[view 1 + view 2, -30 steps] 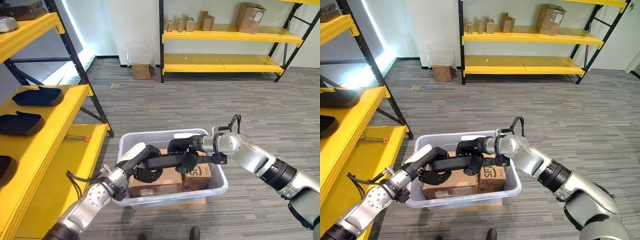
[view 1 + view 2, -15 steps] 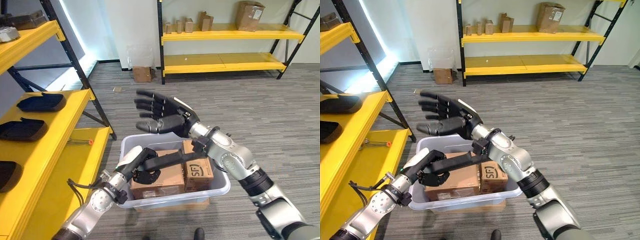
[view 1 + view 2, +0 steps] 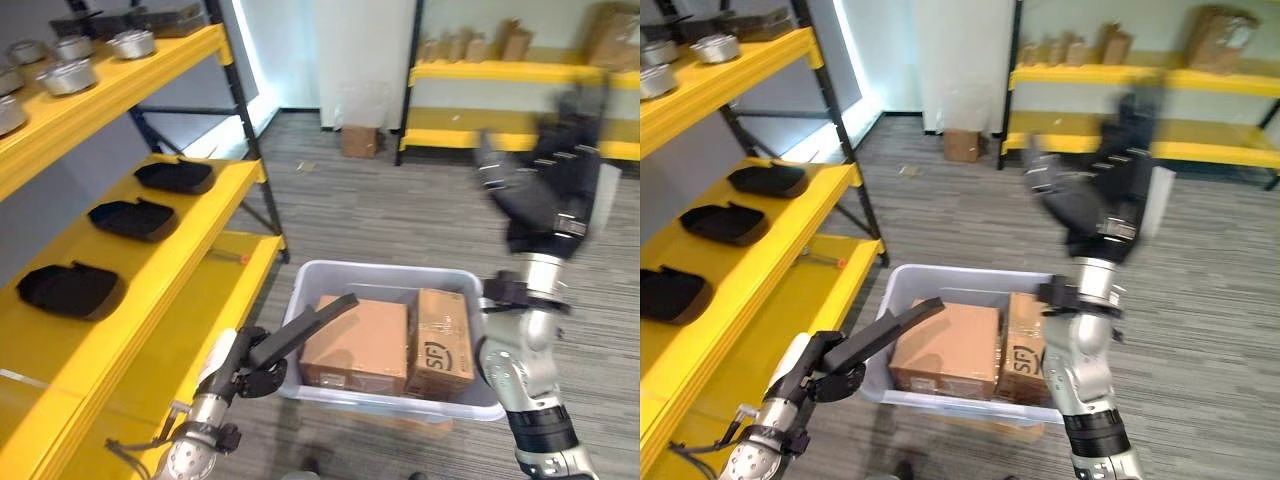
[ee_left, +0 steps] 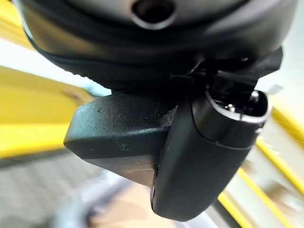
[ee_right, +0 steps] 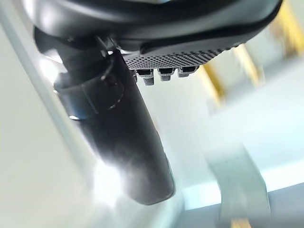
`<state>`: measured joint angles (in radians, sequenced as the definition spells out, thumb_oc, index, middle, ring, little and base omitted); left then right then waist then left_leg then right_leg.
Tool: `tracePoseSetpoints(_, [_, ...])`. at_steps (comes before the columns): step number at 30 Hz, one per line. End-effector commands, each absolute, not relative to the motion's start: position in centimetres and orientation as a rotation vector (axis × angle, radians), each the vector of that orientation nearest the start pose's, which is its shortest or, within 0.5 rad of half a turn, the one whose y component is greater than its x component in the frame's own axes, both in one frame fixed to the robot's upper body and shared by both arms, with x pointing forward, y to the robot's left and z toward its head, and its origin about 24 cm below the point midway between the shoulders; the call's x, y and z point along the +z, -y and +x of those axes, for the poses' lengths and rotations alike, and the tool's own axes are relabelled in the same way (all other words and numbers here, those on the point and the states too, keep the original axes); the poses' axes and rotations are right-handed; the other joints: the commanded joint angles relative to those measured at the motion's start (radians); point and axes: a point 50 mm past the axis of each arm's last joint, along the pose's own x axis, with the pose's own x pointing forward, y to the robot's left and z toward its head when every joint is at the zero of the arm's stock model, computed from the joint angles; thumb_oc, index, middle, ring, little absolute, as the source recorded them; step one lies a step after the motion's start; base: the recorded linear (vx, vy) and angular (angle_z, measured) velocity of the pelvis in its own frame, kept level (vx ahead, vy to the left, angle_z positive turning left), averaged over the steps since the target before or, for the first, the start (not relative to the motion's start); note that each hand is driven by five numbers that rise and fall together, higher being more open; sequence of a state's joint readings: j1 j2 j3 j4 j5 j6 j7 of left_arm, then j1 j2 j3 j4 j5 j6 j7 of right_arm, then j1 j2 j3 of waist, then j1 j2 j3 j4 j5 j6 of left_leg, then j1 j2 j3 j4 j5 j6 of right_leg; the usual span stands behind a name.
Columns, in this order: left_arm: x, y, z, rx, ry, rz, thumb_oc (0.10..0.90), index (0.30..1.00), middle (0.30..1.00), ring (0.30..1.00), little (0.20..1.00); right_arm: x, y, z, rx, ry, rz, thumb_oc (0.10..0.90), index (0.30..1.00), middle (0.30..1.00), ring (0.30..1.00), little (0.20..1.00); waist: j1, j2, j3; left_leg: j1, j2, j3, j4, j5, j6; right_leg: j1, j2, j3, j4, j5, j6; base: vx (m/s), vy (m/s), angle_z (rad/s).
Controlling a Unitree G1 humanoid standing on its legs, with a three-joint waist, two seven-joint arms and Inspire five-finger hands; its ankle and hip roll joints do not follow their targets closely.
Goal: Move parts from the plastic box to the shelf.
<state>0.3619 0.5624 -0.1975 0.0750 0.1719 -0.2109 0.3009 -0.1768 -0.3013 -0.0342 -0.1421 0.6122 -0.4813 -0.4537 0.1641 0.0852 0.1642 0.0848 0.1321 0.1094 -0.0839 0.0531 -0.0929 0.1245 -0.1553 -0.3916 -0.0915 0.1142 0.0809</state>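
Observation:
My left hand (image 3: 252, 368) is shut on one end of a long dark flat part (image 3: 305, 326). The part slants up over the left rim of the grey plastic box (image 3: 390, 268). In the left wrist view the same part (image 4: 118, 137) lies under the thumb (image 4: 204, 161). My right hand (image 3: 545, 190) is raised high above the box's right side, open, fingers spread upward, holding nothing. The yellow shelf (image 3: 195, 240) stands to the left, with three dark moulded parts (image 3: 130, 217) lying in a row on its middle level.
Two cardboard cartons (image 3: 365, 345) (image 3: 440, 340) fill the box. Metal pots (image 3: 70, 75) sit on the shelf's top level; the lower level (image 3: 205, 330) is beside my left hand. A second yellow shelf (image 3: 480, 72) with cartons stands at the back, a small carton (image 3: 358, 140) on the floor.
The camera has swung left toward the shelf. My right hand let go of the dark part and rose, open. My left hand has drawn the part up to the box's left rim.

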Motion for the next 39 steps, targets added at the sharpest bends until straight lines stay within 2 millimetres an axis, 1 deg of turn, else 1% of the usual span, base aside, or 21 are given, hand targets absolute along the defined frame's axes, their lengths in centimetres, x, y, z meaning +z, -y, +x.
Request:
tracePoseSetpoints(1, [5.7, -23.3, 20.1, 0.106, 0.266, 0.72, 0.4, 0.3, 0.3, 0.3, 0.3, 17.5, 18.8, 26.7, -0.163, 0.665, 0.426, 0.9, 1.0, 1.0, 1.0, 1.0, 0.003, -0.046, -0.002, -0.008, 0.135, 0.12, -0.003, 0.067, -0.048, 0.073, -0.116, -0.142, 0.012, -0.041, 0.09, -0.07, 0.285, 1.08])
tracePoseSetpoints(2, [6.3, -23.4, 20.3, 0.113, 0.313, 0.712, 0.4, 0.3, 0.3, 0.3, 0.3, 16.8, 18.7, 26.3, -0.157, 0.632, 0.393, 0.9, 1.0, 1.0, 1.0, 1.0, -0.01, -0.047, 0.008, -0.013, 0.152, 0.208, 0.008, 0.079, -0.063, 0.082, -0.126, -0.188, 0.034, -0.045, 0.102, -0.06, 0.35, 2.05])
tracePoseSetpoints(3, [7.2, -23.2, 20.7, 0.142, 0.381, 0.712, 0.4, 0.3, 0.3, 0.3, 0.3, 15.8, 18.3, 26.2, -0.118, 0.578, 0.356, 0.9, 1.0, 1.0, 1.0, 1.0, -0.019, -0.049, 0.024, -0.037, 0.15, 0.257, 0.025, 0.089, -0.061, 0.083, -0.147, -0.226, 0.061, -0.04, 0.1, -0.05, 0.458, 2.22])
tracePoseSetpoints(5, [8.2, -23.4, 21.0, 0.168, 0.439, 0.721, 0.4, 0.3, 0.3, 0.3, 0.3, 14.7, 18.1, 26.2, -0.056, 0.519, 0.326, 0.9, 1.0, 1.0, 1.0, 1.0, -0.015, -0.051, 0.034, -0.062, 0.129, 0.248, 0.041, 0.077, -0.048, 0.09, -0.165, -0.23, 0.078, -0.041, 0.101, 0.02, 0.56, 1.91])
tracePoseSetpoints(6, [10.0, -23.2, 21.5, 0.149, 0.525, 0.707, 0.4, 0.3, 0.3, 0.3, 0.3, 13.3, 17.5, 26.2, -0.019, 0.448, 0.319, 0.9, 1.0, 1.0, 1.0, 1.0, 0.008, -0.062, 0.034, -0.088, 0.068, 0.208, 0.067, 0.045, -0.013, 0.113, -0.199, -0.234, 0.088, -0.028, 0.113, 0.09, 0.604, 1.2])
tracePoseSetpoints(9, [11.4, -22.6, 21.7, 0.096, 0.609, 0.718, 0.4, 0.3, 0.3, 0.3, 0.3, 12.4, 16.6, 26.1, 0.019, 0.416, 0.306, 0.9, 1.0, 1.0, 1.0, 1.0, 0.024, -0.073, 0.033, -0.085, 0.006, 0.187, 0.074, 0.019, 0.021, 0.116, -0.242, -0.24, 0.116, 0.006, 0.122, 0.08, 0.397, 0.81])
tracePoseSetpoints(11, [13.0, -21.8, 21.8, 0.038, 0.692, 0.711, 0.4, 0.3, 0.3, 0.3, 0.3, 11.6, 15.6, 26.1, 0.054, 0.37, 0.328, 0.9, 1.0, 1.0, 1.0, 1.0, 0.036, -0.082, 0.028, -0.06, -0.053, 0.178, 0.063, -0.011, 0.056, 0.097, -0.307, -0.246, 0.175, 0.092, 0.149, 0.08, 0.387, 0.65])
tracePoseSetpoints(12, [13.2, -21.8, 21.8, 0.035, 0.697, 0.71, 0.4, 0.3, 0.3, 0.3, 0.3, 11.5, 15.5, 26.2, 0.056, 0.368, 0.329, 0.9, 1.0, 1.0, 1.0, 1.0, 0.036, -0.084, 0.028, -0.057, -0.058, 0.178, 0.06, -0.013, 0.06, 0.093, -0.313, -0.243, 0.183, 0.096, 0.152, 0.09, 0.423, 0.28])
tracePoseSetpoints(13, [14.3, -21.2, 22.1, -0.003, 0.754, 0.695, 0.4, 0.3, 0.3, 0.3, 0.3, 10.8, 15.0, 26.4, 0.072, 0.335, 0.345, 0.9, 1.0, 1.0, 1.0, 1.0, 0.026, -0.084, 0.02, -0.043, -0.083, 0.155, 0.033, -0.031, 0.086, 0.061, -0.318, -0.192, 0.251, 0.096, 0.155, 0.08, 0.256, 0.16])
tracePoseSetpoints(15, [15.6, -19.9, 23.1, -0.078, 0.823, 0.676, 0.4, 0.3, 0.3, 0.3, 0.3, 10.1, 15.0, 26.4, 0.056, 0.3, 0.359, 0.9, 1.0, 1.0, 1.0, 1.0, -0.015, -0.092, -0.001, -0.047, -0.111, 0.087, 0.004, -0.044, 0.116, 0.023, -0.23, -0.061, 0.288, 0.011, 0.13, 0.09, 0.201, 0.31])
tracePoseSetpoints(17, [16.7, -18.3, 23.6, -0.165, 0.868, 0.574, 0.4, 0.3, 0.3, 0.3, 0.3, 9.7, 15.4, 26.2, 0.069, 0.276, 0.354, 0.9, 1.0, 1.0, 1.0, 1.0, -0.053, -0.097, -0.015, -0.06, -0.12, 0.069, -0.003, -0.033, 0.134, -0.009, -0.105, -0.023, 0.28, -0.073, 0.081, 0.03, 0.113, 1.03])
tracePoseSetpoints(18, [17.2, -17.7, 23.7, -0.189, 0.885, 0.549, 0.4, 0.3, 0.3, 0.3, 0.3, 9.4, 15.6, 26.3, 0.078, 0.26, 0.346, 0.9, 1.0, 1.0, 1.0, 1.0, -0.062, -0.099, -0.018, -0.06, -0.126, 0.065, -0.003, -0.033, 0.133, -0.019, -0.066, -0.019, 0.277, -0.098, 0.07, 0.05, 0.074, 1.03])
tracePoseSetpoints(20, [17.5, -16.8, 23.7, -0.214, 0.922, 0.551, 0.4, 0.3, 0.3, 0.3, 0.3, 8.9, 15.6, 26.5, 0.091, 0.232, 0.342, 0.9, 1.0, 1.0, 1.0, 1.0, -0.072, -0.101, -0.018, -0.058, -0.134, 0.061, -0.003, -0.034, 0.131, -0.026, -0.025, -0.013, 0.26, -0.117, 0.059, 0.07, 0.039, 0.38])
tracePoseSetpoints(21, [17.9, -15.7, 23.6, -0.247, 0.957, 0.535, 0.4, 0.3, 0.3, 0.3, 0.3, 8.1, 15.4, 26.6, 0.11, 0.179, 0.344, 0.9, 1.0, 1.0, 1.0, 1.0, -0.088, -0.103, -0.021, -0.054, -0.146, 0.048, -0.003, -0.031, 0.128, -0.043, 0.022, 0.012, 0.228, -0.121, 0.049, 0.11, 0.032, -0.1])
tracePoseSetpoints(23, [18.2, -14.6, 23.3, -0.287, 0.995, 0.493, 0.4, 0.3, 0.3, 0.3, 0.3, 6.6, 14.9, 26.5, 0.143, 0.117, 0.321, 0.9, 1.0, 1.0, 1.0, 1.0, -0.113, -0.103, -0.027, -0.048, -0.16, 0.032, -0.003, -0.032, 0.125, -0.043, 0.069, 0.065, 0.145, -0.118, 0.03, 0.14, 0.017, -0.09])
tracePoseSetpoints(24, [18.2, -14.4, 23.3, -0.294, 1.002, 0.486, 0.4, 0.3, 0.3, 0.3, 0.3, 6.4, 14.9, 26.5, 0.144, 0.112, 0.317, 0.9, 1.0, 1.0, 1.0, 1.0, -0.12, -0.104, -0.029, -0.046, -0.164, 0.026, -0.003, -0.034, 0.126, -0.045, 0.075, 0.084, 0.124, -0.108, 0.03, 0.14, 0.009, 0.18])
tracePoseSetpoints(26, [18.4, -13.5, 23.0, -0.321, 1.028, 0.456, 0.4, 0.3, 0.3, 0.3, 0.3, 5.5, 14.7, 26.1, 0.157, 0.066, 0.309, 0.9, 1.0, 1.0, 1.0, 1.0, -0.154, -0.106, -0.039, -0.043, -0.181, 0.003, -0.003, -0.039, 0.13, -0.064, 0.098, 0.172, 0.055, -0.062, 0.032, 0.15, 0.01, 0.22])
tracePoseSetpoints(28, [18.6, -12.4, 22.6, -0.326, 1.082, 0.458, 0.4, 0.3, 0.3, 0.3, 0.3, 4.2, 14.1, 25.6, 0.177, 0.008, 0.296, 0.9, 1.0, 1.0, 1.0, 1.0, -0.207, -0.104, -0.045, -0.021, -0.198, -0.02, -0.003, -0.059, 0.135, -0.101, 0.133, 0.303, 0.004, -0.004, 0.042, 0.19, 0.007, 0.31])
tracePoseSetpoints(29, [18.6, -12.1, 22.5, -0.324, 1.091, 0.461, 0.4, 0.3, 0.3, 0.3, 0.3, 4.0, 14.0, 25.5, 0.185, -0.005, 0.293, 0.9, 1.0, 1.0, 1.0, 1.0, -0.217, -0.102, -0.045, -0.014, -0.2, -0.028, -0.003, -0.065, 0.137, -0.115, 0.136, 0.329, 0.005, 0.008, 0.046, 0.12, -0.002, 0.33])
tracePoseSetpoints(32, [19.2, -11.6, 22.7, -0.289, 1.107, 0.469, 0.4, 0.3, 0.3, 0.3, 0.3, 2.8, 13.5, 25.2, 0.231, -0.058, 0.27, 0.9, 1.0, 1.0, 1.0, 1.0, -0.242, -0.105, -0.054, 0.006, -0.217, -0.053, -0.003, -0.086, 0.144, -0.125, 0.151, 0.376, 0.004, 0.013, 0.049, 0.15, -0.071, 0.37])
tracePoseSetpoints(39, [19.4, -13.3, 22.3, -0.165, 1.119, 0.516, 0.4, 0.3, 0.3, 0.3, 0.3, 2.2, 13.2, 24.8, 0.276, -0.097, 0.242, 0.9, 1.0, 1.0, 1.0, 1.0, -0.228, -0.095, -0.07, 0.01, -0.222, -0.052, -0.003, -0.092, 0.144, -0.118, 0.151, 0.372, 0.004, -0.007, 0.039, 0.1, -0.024, 0.4])
